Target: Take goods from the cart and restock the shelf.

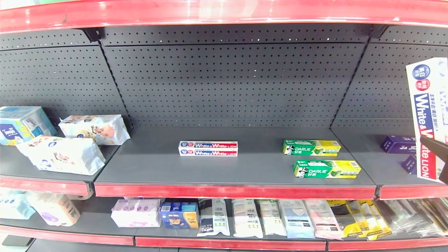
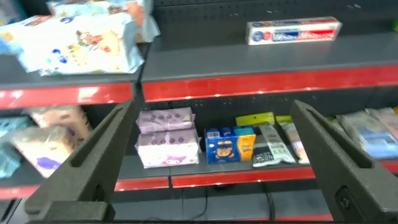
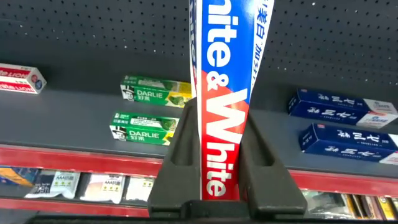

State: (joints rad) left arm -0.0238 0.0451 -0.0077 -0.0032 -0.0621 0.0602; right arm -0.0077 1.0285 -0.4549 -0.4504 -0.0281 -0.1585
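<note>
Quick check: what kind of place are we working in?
Likely a shop aisle: red-edged shelves with a pegboard back, stocked with toothpaste and tissue packs. The right claw grips one more box.

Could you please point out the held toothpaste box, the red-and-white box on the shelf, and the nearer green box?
held toothpaste box [image 3: 221, 106], right wrist view, middle of printed face
red-and-white box [image 1: 208, 148], head view, middle of face
nearer green box [image 1: 327, 169], head view, middle of face
</note>
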